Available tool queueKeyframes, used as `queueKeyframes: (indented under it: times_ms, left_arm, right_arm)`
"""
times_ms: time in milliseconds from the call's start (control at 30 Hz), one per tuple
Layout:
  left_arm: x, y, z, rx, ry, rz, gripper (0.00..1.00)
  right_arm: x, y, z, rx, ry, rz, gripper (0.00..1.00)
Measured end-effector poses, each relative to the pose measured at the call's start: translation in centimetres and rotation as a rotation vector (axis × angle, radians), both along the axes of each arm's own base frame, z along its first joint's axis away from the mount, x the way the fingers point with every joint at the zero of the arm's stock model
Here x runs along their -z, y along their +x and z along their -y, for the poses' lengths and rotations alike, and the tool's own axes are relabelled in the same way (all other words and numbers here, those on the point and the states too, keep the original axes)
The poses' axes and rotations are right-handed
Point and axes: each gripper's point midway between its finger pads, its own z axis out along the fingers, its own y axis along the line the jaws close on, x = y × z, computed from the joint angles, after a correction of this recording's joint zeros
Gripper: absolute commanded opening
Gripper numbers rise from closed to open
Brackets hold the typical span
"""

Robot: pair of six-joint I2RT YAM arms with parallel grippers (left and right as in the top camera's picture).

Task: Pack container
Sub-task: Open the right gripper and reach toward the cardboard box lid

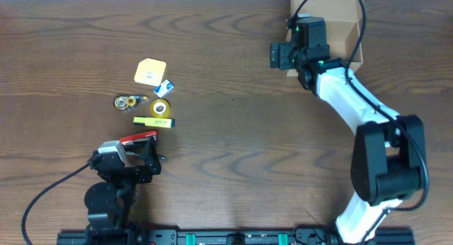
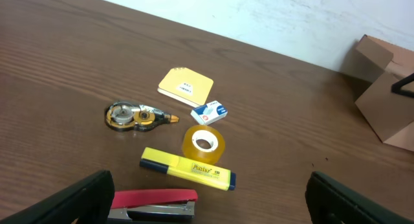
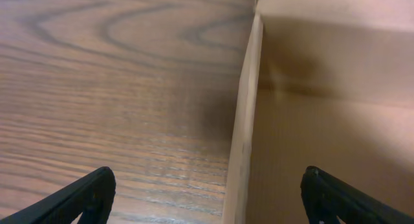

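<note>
Dark wood-grain surface (image 1: 233, 153), two arms. Overhead view has the whole layout: box (image 1: 343, 40) at 1 o'clock, cut off by the top edge and partly covered by the right arm (image 1: 354, 107). The small items sit in a cluster at 9–10 o'clock, well apart from the box.

Only the left wrist view shows the items clearly, plus a pale wall (image 2: 291, 17) behind and the box's outer side at 3 o'clock. Left pincer (image 2: 213, 201) is wide, holding nothing, with the stapler (image 2: 155, 203) just beside its left finger.

The right wrist view shows the box's inside, a bare cardboard floor and inner wall. Right pincer (image 3: 210, 198) is wide, with one finger over the surface and one over the box. The box's near wall lies between them, and no grip is visible.

Count:
- 1 box
- 1 stapler, red
- 1 highlighter (image 2: 187, 169), yellow
- 1 tape roll (image 2: 204, 144)
- 1 corrector (image 2: 137, 116)
- 1 note pad (image 2: 185, 87), yellow
- 1 small blue-white carton (image 2: 209, 112)
- 2 pincers
</note>
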Motion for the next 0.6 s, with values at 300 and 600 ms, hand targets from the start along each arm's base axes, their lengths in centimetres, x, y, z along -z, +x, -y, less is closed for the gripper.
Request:
queueKeyframes:
  times_ms: [300, 600]
  left_arm:
    - [0.0, 0.0, 0.0, 0.0, 0.0, 0.0, 0.95]
    - [0.0, 0.0, 0.0, 0.0, 0.0, 0.0, 0.95]
  right_arm:
    - [2.4, 0.2, 0.4, 0.004, -0.011, -0.038, 0.24]
    - [2.2, -0.1, 0.8, 0.012, -0.019, -0.074, 0.01]
